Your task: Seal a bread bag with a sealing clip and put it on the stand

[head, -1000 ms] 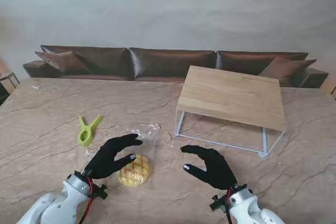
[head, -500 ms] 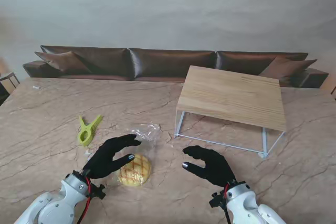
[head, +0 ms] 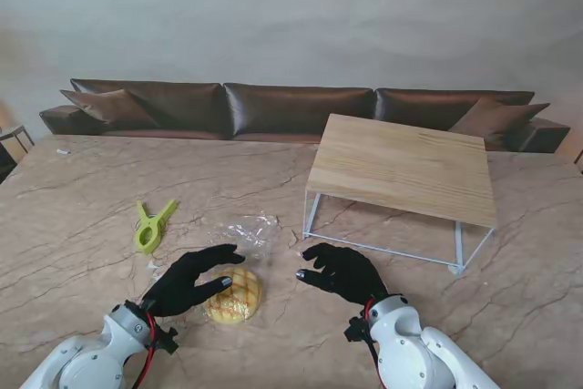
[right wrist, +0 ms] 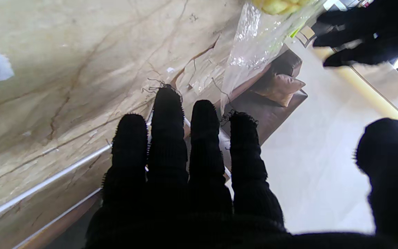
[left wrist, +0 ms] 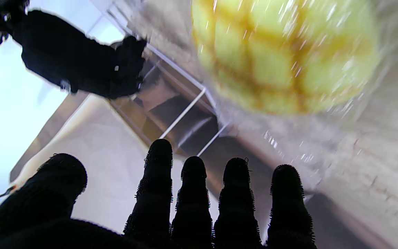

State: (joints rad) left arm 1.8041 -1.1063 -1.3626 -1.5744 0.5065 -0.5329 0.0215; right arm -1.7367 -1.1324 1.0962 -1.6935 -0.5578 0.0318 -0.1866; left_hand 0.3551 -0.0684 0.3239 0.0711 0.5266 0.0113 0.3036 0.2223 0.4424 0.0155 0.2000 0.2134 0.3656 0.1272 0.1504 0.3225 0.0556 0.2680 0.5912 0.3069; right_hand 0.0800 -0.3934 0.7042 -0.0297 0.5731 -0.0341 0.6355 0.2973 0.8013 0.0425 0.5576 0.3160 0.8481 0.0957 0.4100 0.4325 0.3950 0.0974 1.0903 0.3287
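Left fingers (head: pixel 221 266) hovering above bread bag (head: pixel 239 287)

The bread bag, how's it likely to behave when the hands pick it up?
The bread bag is thin, crinkled clear film, so probably floppy and a bit slippery. Its open neck lies loose beyond the bun, so it likely sags. The bun looks soft, probably crushable.

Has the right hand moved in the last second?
Yes. The right hand has shifted to the robot's left, away from the wooden stand leg and closer to the bread bag.
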